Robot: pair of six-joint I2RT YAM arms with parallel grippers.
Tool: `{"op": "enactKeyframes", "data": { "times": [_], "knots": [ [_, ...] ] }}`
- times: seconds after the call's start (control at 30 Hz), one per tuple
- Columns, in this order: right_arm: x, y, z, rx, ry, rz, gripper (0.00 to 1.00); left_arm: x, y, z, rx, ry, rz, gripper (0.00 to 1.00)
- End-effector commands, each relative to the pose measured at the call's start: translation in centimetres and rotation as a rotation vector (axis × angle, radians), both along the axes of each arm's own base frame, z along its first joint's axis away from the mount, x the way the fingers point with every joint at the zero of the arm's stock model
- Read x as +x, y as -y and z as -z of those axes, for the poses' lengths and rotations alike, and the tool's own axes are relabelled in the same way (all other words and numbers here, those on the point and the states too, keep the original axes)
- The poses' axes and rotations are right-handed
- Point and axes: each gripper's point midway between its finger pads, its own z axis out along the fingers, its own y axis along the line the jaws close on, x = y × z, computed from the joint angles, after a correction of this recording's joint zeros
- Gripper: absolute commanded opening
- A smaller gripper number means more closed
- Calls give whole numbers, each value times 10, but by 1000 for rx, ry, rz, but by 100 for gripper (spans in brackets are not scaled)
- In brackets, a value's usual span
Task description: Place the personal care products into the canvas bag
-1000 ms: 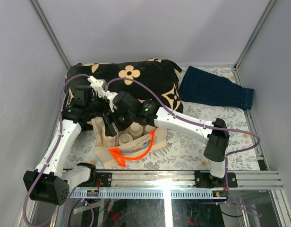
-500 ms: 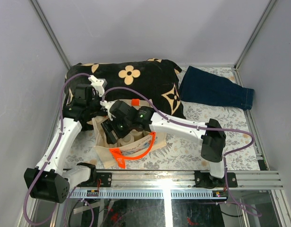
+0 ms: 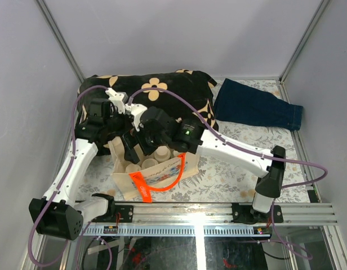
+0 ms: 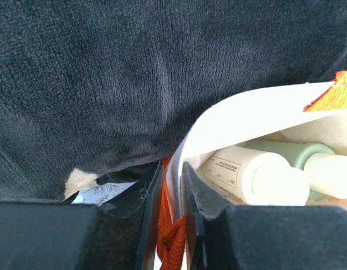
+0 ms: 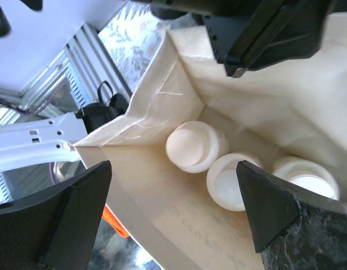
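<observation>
Overhead; both wrists close over bag

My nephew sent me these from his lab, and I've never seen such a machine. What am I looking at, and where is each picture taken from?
These are two robot arms bolted to the near edge of a table. The wide picture looks down from above and behind them. The other two come from a small camera on each wrist. On the flowered table cover are a black cushion with tan flowers, a folded dark blue cloth and a canvas bag with orange handles. The left gripper pinches the bag's wall, apparently to keep its mouth open. The right gripper hangs open and empty above the mouth. Inside the bag stand at least three cream-capped bottles.
</observation>
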Motion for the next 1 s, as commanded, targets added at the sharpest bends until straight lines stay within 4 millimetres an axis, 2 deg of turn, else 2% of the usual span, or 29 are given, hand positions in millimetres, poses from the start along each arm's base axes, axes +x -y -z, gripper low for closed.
{"op": "enactKeyframes", "data": {
  "times": [0.0,0.07,0.1,0.13,0.17,0.3,0.47,0.6,0.67,0.73,0.83,0.97],
  "knots": [
    [19,23,-54,38,151,110,100,11,7,-25,-24,76,23,20],
    [34,42,-68,16,213,198,99,11,8,-34,-31,85,19,32],
    [42,52,-75,1,240,239,100,12,8,-38,-35,85,17,47],
    [50,63,-82,-14,265,283,99,13,8,-46,-38,91,15,83],
    [58,74,-88,-28,281,323,99,14,8,-53,-38,95,14,98],
    [100,129,-101,-70,281,482,99,20,7,-84,-44,147,-4,100],
    [159,198,-76,-215,264,656,99,26,-1,-116,-40,228,-57,100],
    [212,274,-69,-337,295,826,99,30,-7,-129,-35,257,-108,100],
    [236,309,-69,-304,259,877,99,29,-6,-132,-50,258,-110,100],
    [256,341,-69,-198,192,919,99,30,-7,-133,-58,251,-126,100],
    [274,407,-68,-168,203,1053,99,30,-14,-130,-42,239,-167,100],
    [277,471,-43,-279,162,1163,99,30,-38,-127,51,244,-271,100]
  ]
}}
